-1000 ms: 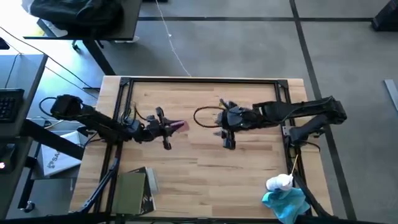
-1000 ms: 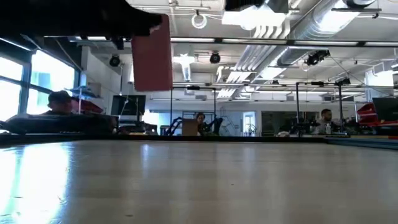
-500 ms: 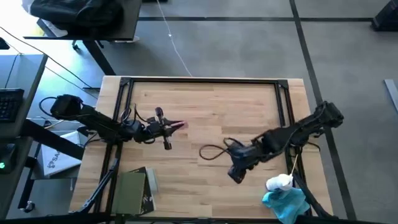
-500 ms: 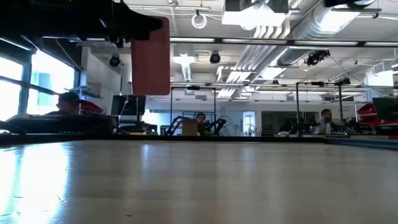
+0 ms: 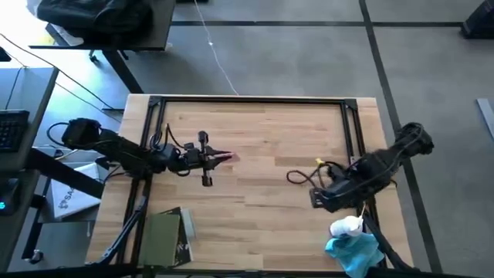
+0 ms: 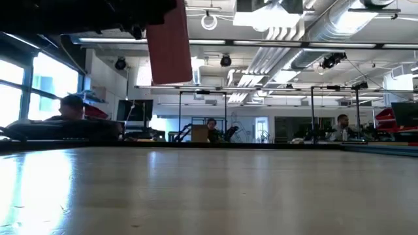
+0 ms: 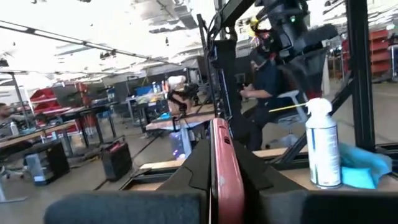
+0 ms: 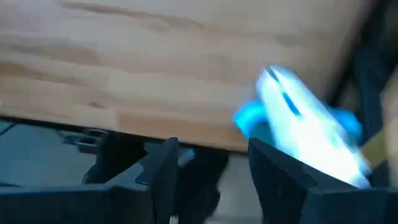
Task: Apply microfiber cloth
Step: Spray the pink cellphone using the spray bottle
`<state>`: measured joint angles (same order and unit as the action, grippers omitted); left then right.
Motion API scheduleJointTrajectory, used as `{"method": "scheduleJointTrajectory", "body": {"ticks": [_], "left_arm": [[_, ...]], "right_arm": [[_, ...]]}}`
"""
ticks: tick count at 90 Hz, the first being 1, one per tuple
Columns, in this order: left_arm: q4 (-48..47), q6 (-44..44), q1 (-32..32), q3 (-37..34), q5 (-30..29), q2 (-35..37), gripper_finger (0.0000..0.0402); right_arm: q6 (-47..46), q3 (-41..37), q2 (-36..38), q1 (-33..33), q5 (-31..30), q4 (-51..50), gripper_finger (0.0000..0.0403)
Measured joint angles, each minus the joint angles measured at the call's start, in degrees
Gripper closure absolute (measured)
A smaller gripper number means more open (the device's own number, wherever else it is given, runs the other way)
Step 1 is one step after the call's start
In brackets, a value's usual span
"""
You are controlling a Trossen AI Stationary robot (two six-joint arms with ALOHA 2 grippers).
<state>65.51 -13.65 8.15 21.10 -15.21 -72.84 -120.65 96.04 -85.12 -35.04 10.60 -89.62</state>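
Observation:
The turquoise microfiber cloth point(image 5: 353, 252) lies bunched at the table's near right corner, also seen as the blue cloth point(image 7: 364, 167) in the left wrist view. A white bottle point(image 5: 346, 226) stands at its far side. My right gripper point(image 5: 319, 200) hovers open a little to the left of the bottle, and its wrist view shows the blurred bottle point(image 8: 306, 134) ahead. My left gripper point(image 5: 211, 158), over the table's left half, is shut on a flat pink object point(image 5: 225, 157). My left gripper pinches the pink object's two flat faces point(image 7: 219, 163) between its two fingers. The fingers lie level and come from the table's left. The pink object point(image 6: 170, 44) stands on edge, a little tilted, and is lifted clear of the table.
A dark green box point(image 5: 165, 236) lies at the near left. Black frame rails point(image 5: 154, 123) run along the table's left, far and right sides. A cable loop point(image 5: 298, 177) trails from my right arm. People sit in the room beyond the table.
My right gripper has swung from the table's middle toward the near right corner, ending close to the bottle and cloth. My left gripper has shifted slightly toward the right with the pink object, which has risen a little and tipped.

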Motion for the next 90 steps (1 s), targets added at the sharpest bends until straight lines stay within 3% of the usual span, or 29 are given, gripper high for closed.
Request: {"method": "scheduleJointTrajectory", "body": {"ticks": [14,31,46,67,79,90], "left_arm": [[0.17,0.02,0.05,0.00,0.51,0.00,0.0394],[0.72,0.46,0.05,0.02,1.42,0.00,0.0394],[1.08,1.46,0.05,0.02,1.41,0.00,0.0394],[1.86,1.70,0.12,0.02,1.41,0.00,0.0394],[1.83,2.05,0.12,0.02,1.41,0.00,0.0394],[1.85,2.10,0.12,0.02,1.39,0.00,0.0394]], "right_arm": [[-6.51,-1.90,0.12,-6.67,9.03,-0.38,0.0224],[-10.92,-1.98,0.15,-11.75,12.05,-0.40,0.0204],[-11.34,-2.77,0.15,-12.98,8.80,-0.35,0.0194],[-11.96,-10.37,0.22,-13.03,8.21,-0.46,0.0192],[-11.02,-10.70,1.10,-12.43,2.90,-0.44,0.0192],[-10.95,-10.68,1.15,-11.37,4.38,-0.39,0.0201]]}}
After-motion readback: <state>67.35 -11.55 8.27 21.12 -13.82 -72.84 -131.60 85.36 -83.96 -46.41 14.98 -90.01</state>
